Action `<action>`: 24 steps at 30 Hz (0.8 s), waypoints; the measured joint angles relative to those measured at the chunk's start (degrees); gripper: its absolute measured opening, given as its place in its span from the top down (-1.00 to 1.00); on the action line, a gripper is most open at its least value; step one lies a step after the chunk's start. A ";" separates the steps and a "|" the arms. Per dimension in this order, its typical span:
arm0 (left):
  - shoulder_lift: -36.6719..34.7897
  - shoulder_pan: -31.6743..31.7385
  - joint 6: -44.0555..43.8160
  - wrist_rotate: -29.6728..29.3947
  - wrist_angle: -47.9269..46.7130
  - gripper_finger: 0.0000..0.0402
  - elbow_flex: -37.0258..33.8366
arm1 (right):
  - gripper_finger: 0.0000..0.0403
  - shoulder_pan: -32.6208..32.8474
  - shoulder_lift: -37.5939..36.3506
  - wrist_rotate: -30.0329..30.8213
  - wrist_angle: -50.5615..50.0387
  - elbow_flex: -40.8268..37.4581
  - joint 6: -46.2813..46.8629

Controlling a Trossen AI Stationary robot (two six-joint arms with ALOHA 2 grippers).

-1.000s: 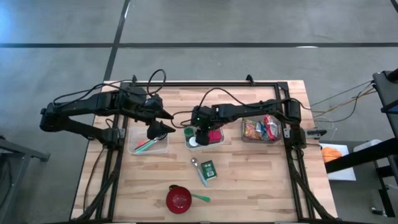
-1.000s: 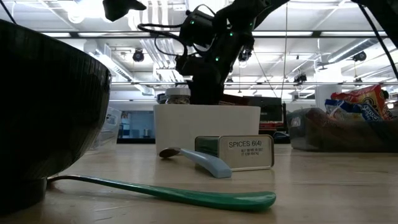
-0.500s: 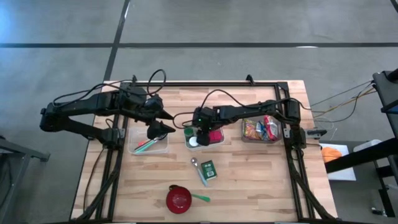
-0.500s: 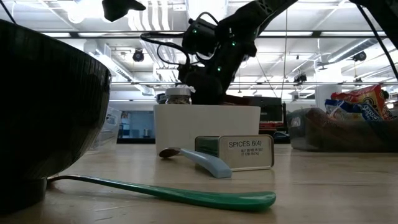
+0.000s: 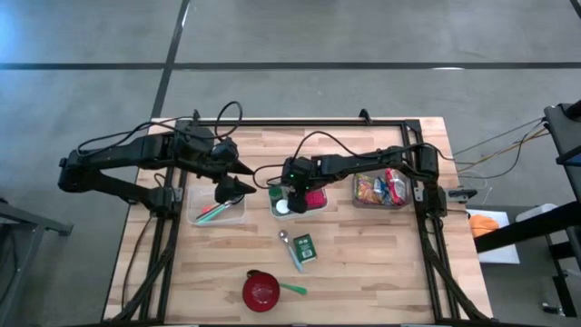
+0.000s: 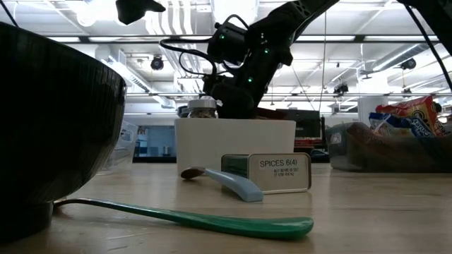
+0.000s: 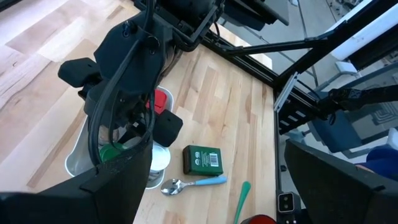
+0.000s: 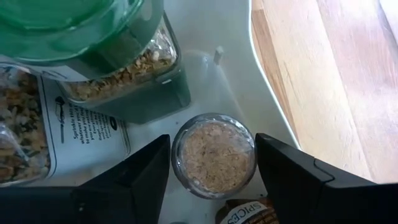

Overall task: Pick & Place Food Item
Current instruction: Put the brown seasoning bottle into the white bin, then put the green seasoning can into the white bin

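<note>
Fingers (image 8: pixel 132 183) of my right gripper (image 8: pixel 213 186) straddle the glass spice jar (image 8: pixel 214 155), open (not touching); left gripper (image 5: pixel 238 179) waits wide at nine o'clock.

A red bowl (image 5: pixel 260 291) sits beside a green spoon (image 5: pixel 293 289).

Both my arms over the bench (image 5: pixel 363 263), bins in a row.
My right gripper (image 5: pixel 292 188) sits low in the middle bin (image 5: pixel 317 203); my left gripper (image 5: pixel 238 176) hangs above the left bin (image 5: pixel 216 214). Nearer me: spoon (image 5: pixel 289 247), green tin (image 5: pixel 304 248), red bowl (image 5: pixel 260 291).
</note>
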 joint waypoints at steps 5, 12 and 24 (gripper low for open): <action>0.00 0.00 -0.78 0.02 -0.02 -0.84 0.00 | -0.16 0.04 -0.13 -0.52 -0.16 0.00 0.02; 0.00 0.00 -0.80 0.02 -0.05 -0.84 0.00 | -0.16 0.04 -0.54 -1.54 -3.71 2.84 -0.74; 0.00 0.02 -0.83 0.22 -0.60 -0.84 0.00 | -0.16 0.04 -2.94 -1.67 -9.42 6.32 -1.47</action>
